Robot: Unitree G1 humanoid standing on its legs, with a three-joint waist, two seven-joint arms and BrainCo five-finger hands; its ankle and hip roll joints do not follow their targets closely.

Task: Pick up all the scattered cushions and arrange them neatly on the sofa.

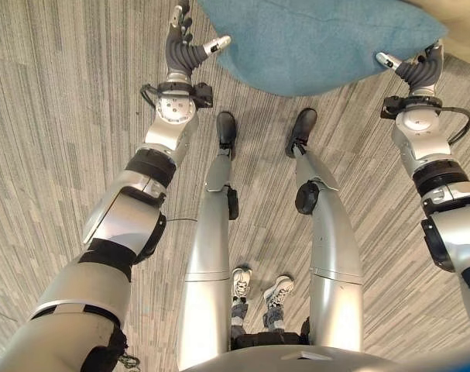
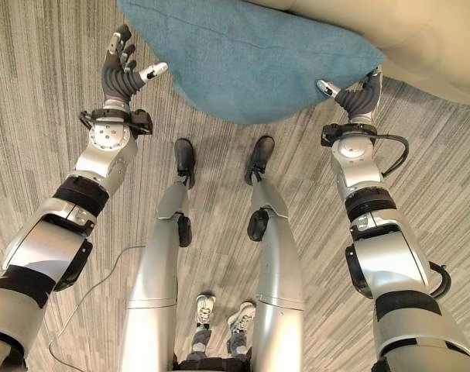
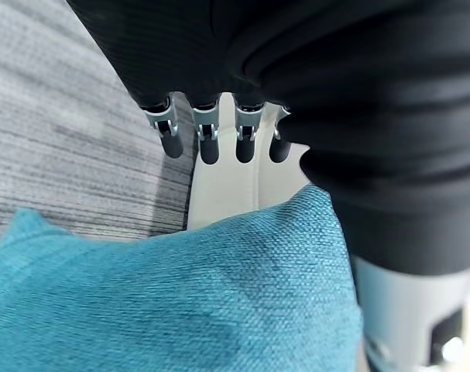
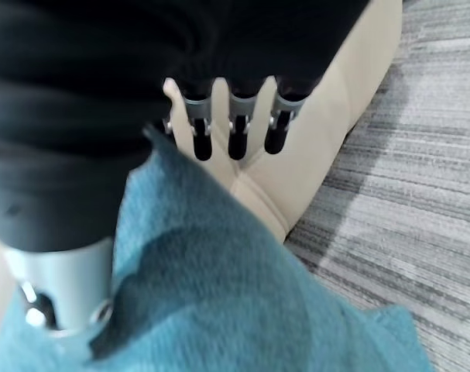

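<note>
- The teal cushion point(image 2: 250, 54) sits between the two hands, raised above the grey carpet point(image 2: 33, 116), with the beige sofa point(image 2: 420, 46) beyond it at about 1 o'clock in the eye views.
- Its long axis runs across the robot's front, roughly 9 to 3 o'clock, so each hand meets one end of it.
- The left hand point(image 2: 120, 68) stands at about 10 o'clock, just off the cushion's left end; its fingers are spread and fairly straight, the thumb reaching toward the fabric. I cannot tell whether it touches.
- The right hand point(image 2: 360, 94) is at about 2 o'clock, up against the cushion's right corner, thumb over the edge; whether the fingers curl into the cloth is hidden behind it, so I cannot tell.
- In the right wrist view the fingers point(image 4: 235, 128) look straight, pointing at the sofa past the fabric.
- Judgement: the right hand is nearer to both cushion and sofa; the coming move likely carries the cushion forward toward 12 to 1 o'clock, onto the seat.
</note>
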